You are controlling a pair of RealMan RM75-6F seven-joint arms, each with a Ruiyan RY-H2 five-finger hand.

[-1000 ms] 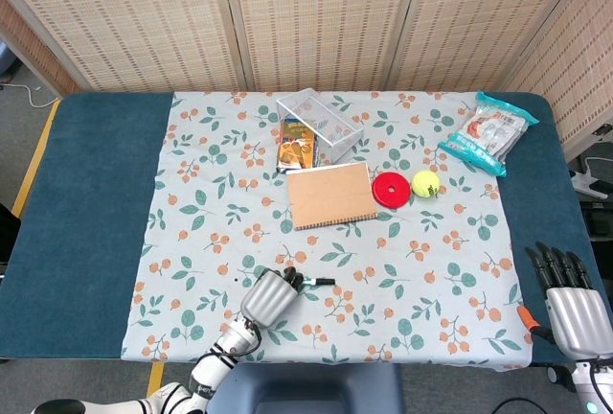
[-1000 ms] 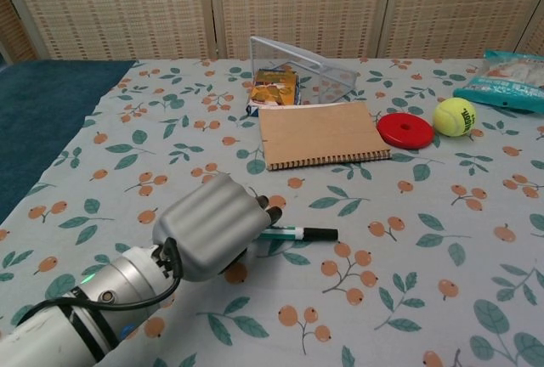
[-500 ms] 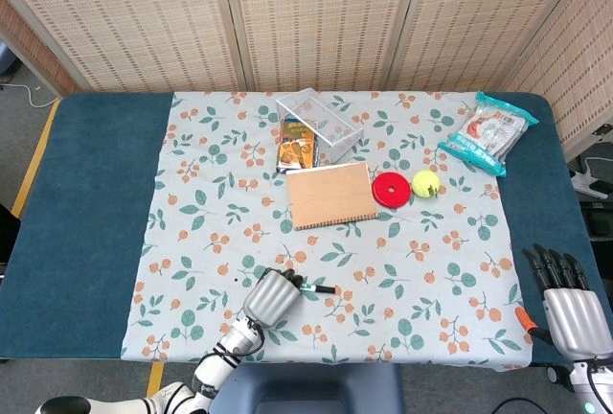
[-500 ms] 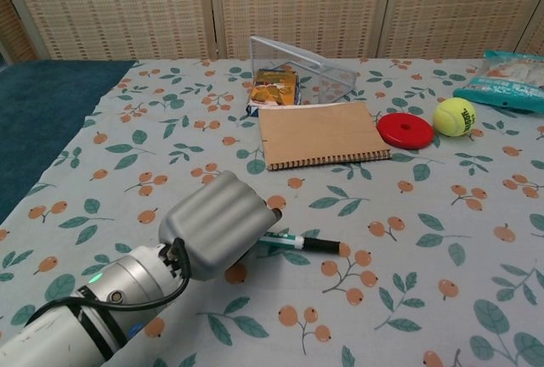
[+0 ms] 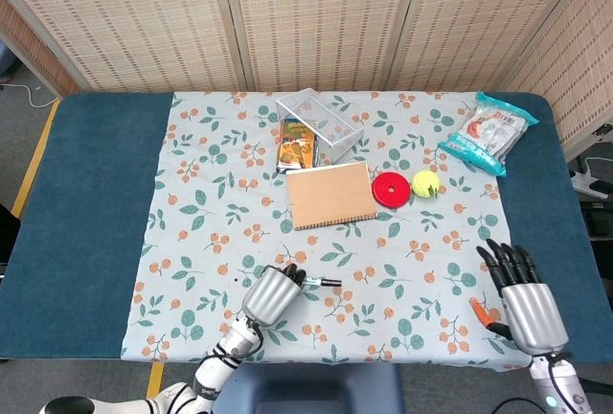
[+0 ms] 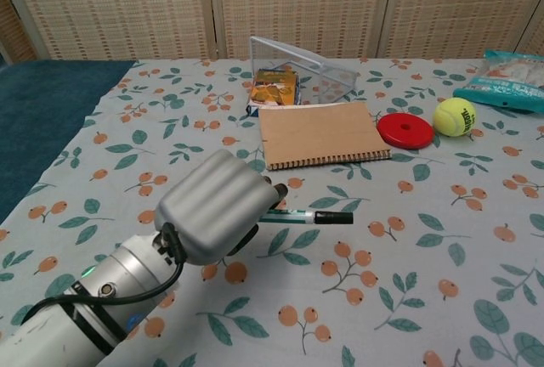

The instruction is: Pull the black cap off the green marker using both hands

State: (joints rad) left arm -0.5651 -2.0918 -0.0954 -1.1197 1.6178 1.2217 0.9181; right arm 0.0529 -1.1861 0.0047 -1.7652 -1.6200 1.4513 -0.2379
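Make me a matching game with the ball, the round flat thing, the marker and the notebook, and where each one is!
Things:
1. tennis ball
2. red disc
3. green marker
4. brown notebook

Places:
A. held in the left hand, black cap sticking out toward the right
B. lying flat just in front of the clear plastic box
C. between the notebook and the tennis ball
D. farthest right of the four, beside the red disc

Pairs: 1-D, 2-C, 3-A, 4-B
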